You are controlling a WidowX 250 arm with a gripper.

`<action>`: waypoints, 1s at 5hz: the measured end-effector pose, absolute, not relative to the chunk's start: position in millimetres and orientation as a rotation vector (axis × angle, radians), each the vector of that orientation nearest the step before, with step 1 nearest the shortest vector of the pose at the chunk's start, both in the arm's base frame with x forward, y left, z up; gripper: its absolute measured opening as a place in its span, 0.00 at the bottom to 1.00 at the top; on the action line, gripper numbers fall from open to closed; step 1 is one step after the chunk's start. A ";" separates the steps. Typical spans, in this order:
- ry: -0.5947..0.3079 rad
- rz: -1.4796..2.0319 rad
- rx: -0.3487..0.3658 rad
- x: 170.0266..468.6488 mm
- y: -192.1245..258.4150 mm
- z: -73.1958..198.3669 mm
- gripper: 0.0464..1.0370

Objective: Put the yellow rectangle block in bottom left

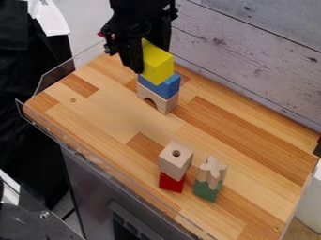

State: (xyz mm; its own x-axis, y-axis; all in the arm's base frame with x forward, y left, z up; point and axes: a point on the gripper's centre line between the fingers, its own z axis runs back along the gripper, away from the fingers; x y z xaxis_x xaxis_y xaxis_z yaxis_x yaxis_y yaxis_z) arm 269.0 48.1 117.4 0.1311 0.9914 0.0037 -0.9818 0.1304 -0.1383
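Observation:
In the upper middle of the camera view, the black gripper (148,52) hangs with its fingers on either side of the yellow rectangle block (158,65), shut on it. That block stands lengthwise, slightly tilted, directly over a blue block (165,87); whether the two touch I cannot tell. Under the blue block is a natural wood arch block (168,104) resting on the wooden table. The upper part of the yellow block is partly hidden by the gripper.
Toward the lower right, a wood block with a hole (174,160) sits on a red block (171,183). Beside it, a notched wood piece (212,172) tops a green block (206,191). A clear plastic rim (53,79) edges the table's left side; a plank wall (251,56) stands behind.

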 end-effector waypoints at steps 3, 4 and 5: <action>-0.043 1.541 0.006 232.9 62.0 76.6 0.54; -0.026 1.585 0.033 220.7 67.6 61.5 0.54; -0.005 1.606 0.030 222.9 72.7 44.5 0.54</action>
State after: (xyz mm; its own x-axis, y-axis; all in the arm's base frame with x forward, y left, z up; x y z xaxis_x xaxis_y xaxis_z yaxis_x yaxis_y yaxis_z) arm 222.9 72.7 44.5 -0.0352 0.9991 0.0230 -0.9992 -0.0356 0.0154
